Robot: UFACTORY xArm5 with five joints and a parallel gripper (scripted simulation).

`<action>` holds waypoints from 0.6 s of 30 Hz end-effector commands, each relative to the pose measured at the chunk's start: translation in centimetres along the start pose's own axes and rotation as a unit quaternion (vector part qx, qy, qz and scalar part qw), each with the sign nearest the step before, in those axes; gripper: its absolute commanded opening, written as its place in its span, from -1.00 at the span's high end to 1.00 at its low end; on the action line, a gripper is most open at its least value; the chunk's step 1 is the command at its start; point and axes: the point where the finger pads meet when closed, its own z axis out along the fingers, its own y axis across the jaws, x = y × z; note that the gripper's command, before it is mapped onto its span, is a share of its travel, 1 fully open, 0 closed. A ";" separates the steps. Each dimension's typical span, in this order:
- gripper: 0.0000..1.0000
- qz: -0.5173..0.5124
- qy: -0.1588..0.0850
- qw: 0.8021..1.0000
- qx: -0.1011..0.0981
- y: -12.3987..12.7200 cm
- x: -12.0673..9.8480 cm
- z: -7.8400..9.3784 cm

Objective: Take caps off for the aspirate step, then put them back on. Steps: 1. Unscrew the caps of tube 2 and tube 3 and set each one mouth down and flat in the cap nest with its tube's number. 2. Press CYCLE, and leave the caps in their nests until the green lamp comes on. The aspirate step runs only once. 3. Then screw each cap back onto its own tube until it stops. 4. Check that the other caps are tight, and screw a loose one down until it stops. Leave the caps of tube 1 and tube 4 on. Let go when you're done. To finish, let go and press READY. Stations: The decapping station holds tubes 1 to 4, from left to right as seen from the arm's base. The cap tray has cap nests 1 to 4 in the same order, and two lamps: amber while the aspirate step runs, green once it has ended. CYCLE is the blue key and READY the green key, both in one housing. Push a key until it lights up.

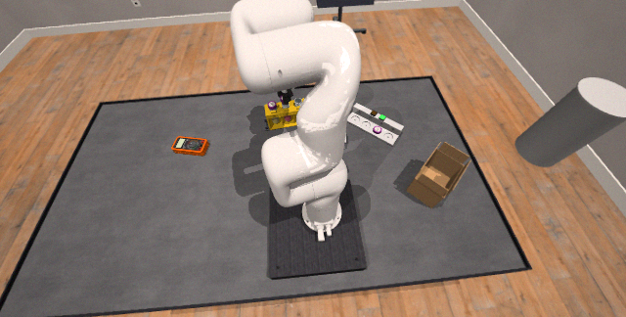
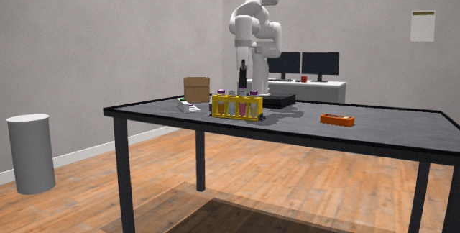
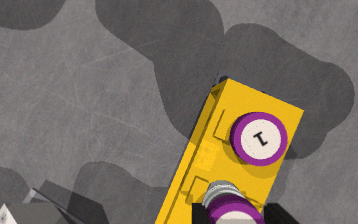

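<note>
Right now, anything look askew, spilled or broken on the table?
Nothing spilled or damaged. Two tubes in the yellow station stand uncapped; a purple cap lies in the tray, green lamp lit. The jaws hold another cap next to cap 1.

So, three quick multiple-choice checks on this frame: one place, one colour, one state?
1. The gripper is above:
A. the cardboard box
B. the yellow tube rack
C. the orange meter

2. The lamp lit on the cap tray is:
A. amber
B. red
C. green

3. The gripper is:
A. shut on a purple cap
B. open, empty
C. shut, empty

Answers:
1 B: the wrist view looks down on the rack beside cap 1.
2 C: a green lamp glows on the tray.
3 A: the gripper clamps the purple cap.
</note>
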 end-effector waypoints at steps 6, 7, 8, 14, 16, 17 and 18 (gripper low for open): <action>1.00 0.000 0.002 1.000 -0.003 0.2 0.0 1.2; 1.00 0.000 0.002 1.000 -0.003 0.2 0.0 1.2; 1.00 0.000 0.002 1.000 -0.003 0.2 0.0 1.2; 1.00 0.000 0.002 1.000 -0.003 0.2 0.0 1.2; 1.00 0.000 0.002 1.000 -0.003 0.2 0.0 1.3; 1.00 0.000 0.002 1.000 -0.003 0.2 0.0 1.3; 1.00 0.000 0.002 1.000 -0.003 0.2 0.0 1.3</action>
